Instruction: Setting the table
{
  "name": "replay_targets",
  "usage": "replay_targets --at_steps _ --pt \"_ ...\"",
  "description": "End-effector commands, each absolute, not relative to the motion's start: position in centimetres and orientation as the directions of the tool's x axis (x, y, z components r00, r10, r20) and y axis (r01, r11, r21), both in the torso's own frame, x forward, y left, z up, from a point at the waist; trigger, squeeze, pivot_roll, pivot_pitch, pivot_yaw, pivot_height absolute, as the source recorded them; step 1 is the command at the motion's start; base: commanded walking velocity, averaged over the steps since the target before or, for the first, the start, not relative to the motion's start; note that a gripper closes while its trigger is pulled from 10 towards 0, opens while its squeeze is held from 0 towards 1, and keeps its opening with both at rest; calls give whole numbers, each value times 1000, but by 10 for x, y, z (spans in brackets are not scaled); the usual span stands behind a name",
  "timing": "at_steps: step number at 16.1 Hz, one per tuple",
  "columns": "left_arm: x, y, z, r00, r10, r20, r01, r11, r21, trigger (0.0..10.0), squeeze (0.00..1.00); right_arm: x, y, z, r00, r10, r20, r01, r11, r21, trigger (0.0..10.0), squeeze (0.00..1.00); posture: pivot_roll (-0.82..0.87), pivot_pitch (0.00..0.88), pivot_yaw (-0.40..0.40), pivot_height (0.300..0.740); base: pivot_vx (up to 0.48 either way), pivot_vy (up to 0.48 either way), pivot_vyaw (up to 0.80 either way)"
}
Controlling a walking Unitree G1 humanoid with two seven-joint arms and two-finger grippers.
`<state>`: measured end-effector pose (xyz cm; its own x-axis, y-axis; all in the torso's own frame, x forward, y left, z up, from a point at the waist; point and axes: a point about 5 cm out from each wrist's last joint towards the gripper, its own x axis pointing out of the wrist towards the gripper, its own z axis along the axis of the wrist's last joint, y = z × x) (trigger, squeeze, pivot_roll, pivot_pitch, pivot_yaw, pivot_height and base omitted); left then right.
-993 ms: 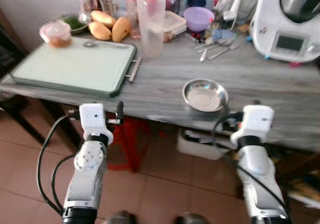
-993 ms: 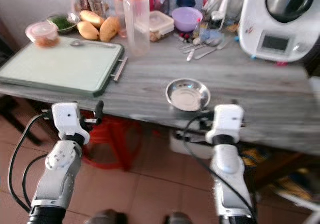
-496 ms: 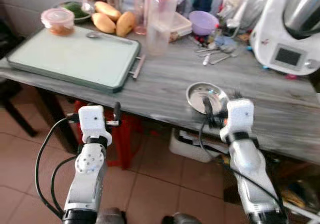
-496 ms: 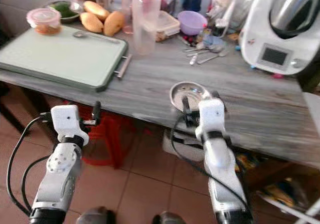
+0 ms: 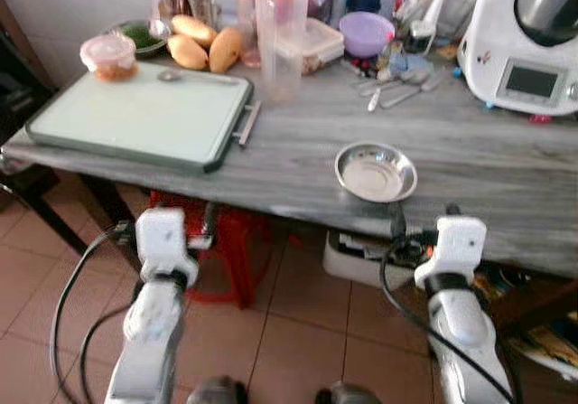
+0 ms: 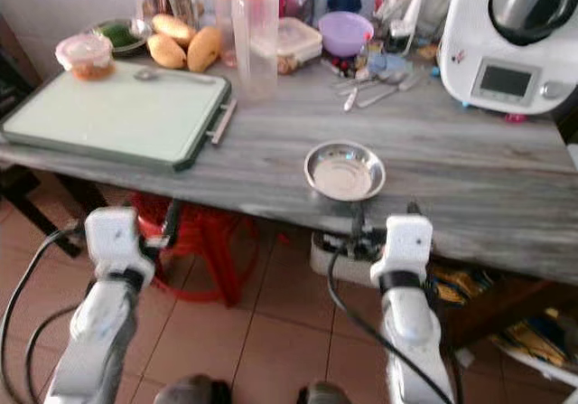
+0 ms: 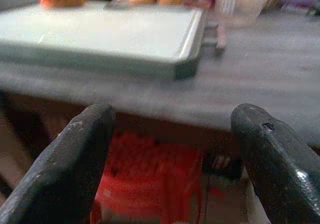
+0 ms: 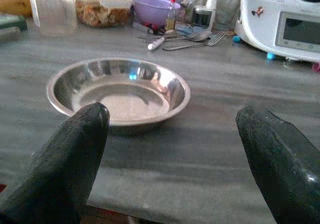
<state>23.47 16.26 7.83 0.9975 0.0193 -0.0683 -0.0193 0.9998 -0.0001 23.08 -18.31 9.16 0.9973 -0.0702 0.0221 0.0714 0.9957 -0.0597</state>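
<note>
Steel is what you are after: the shallow metal dish (image 5: pixel 376 172) sits alone on the grey worktop (image 5: pixel 506 164), near its front edge, well apart from the green cutting board (image 5: pixel 135 119) on your left and the cutlery (image 5: pixel 397 83) further back. Your right hand (image 8: pixel 175 159) hangs just off the worktop's edge with its two fingers spread wide and nothing between them, the dish ahead and to the left in the right wrist view. Your left hand (image 7: pixel 172 159) is likewise wide open and empty, held just off the worktop's edge in front of the cutting board.

To take the dish well, I'd judge you should lift the right hand enough to clear the edge, come in level, and set one finger over the rim and one under or outside it. The rim is thin and the metal slick, so close on the near lip squarely; a skewed pinch could skid it away across the worktop.

Half a second ago the right hand was raised right at the dish's near rim; now it has dropped back and sits lower, short of the edge. The camera has shifted too, so the worktop's things have not moved
</note>
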Motion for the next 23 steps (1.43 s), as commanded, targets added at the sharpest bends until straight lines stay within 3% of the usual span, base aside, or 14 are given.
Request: replay_targets --at_steps 1,3,6,14,16,20,23 --pt "232 169 81 997 36 -65 -36 999 -7 10000 0 229 -185 102 996 -74 56 76 997 -25 10000 0 18 0 7 740 0 0 0" --pt "217 182 79 992 79 -98 -83 996 -37 10000 0 211 -196 105 994 -99 47 100 995 -19 10000 0 24 0 3 740 0 0 0" --pt "221 172 81 995 -8 -101 8 1000 -2 10000 0 214 -194 102 997 -76 7 76 984 -160 10000 0 12 0 3 740 0 0 0" --pt "227 167 85 990 -76 -121 72 997 -36 10000 0 219 -189 114 994 -112 18 113 987 -116 10000 0 -18 0 10 740 0 0 0" --pt "237 156 92 988 -125 -95 121 992 -46 10000 0 223 -192 109 991 -130 -11 130 990 -54 10000 0 -15 0 13 740 0 0 -800" --pt "240 154 95 987 -133 -86 129 990 -56 10000 0 224 -188 110 997 -83 8 84 989 -123 10000 0 -11 0 10 740 0 0 -800" --pt "241 154 96 987 -135 -87 131 990 -55 10000 0 223 -185 109 997 -80 0 80 995 -60 10000 0 -11 0 12 740 0 0 -267"
